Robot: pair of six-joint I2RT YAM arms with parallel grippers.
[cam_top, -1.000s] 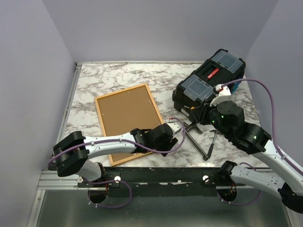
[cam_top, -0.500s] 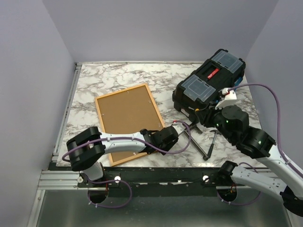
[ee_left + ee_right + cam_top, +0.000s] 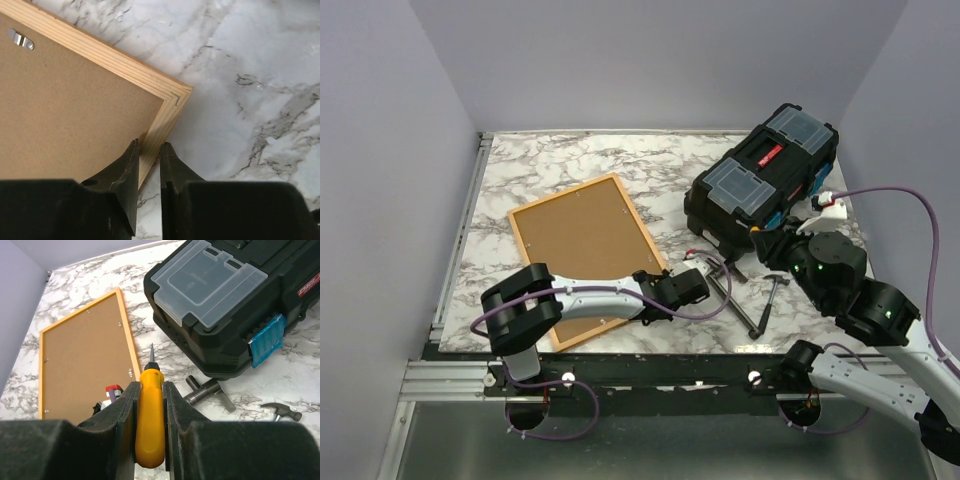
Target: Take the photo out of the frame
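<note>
Only in the wrist views is the left tool (image 3: pixel 148 147) seen clamped on an edge of the frame (image 3: pixel 107 56), and the right tool (image 3: pixel 150 387) on a yellow screwdriver (image 3: pixel 150 412).

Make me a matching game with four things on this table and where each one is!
1 thin orange picture frame
2 yellow-handled screwdriver
3 black plastic toolbox
4 small metal-headed hammer

A pinched in the right hand
B lying back-up, edge gripped by the left hand
C lying loose on the marble table
D standing far right, lids shut

Pairs: 1-B, 2-A, 3-D, 4-C.
</note>
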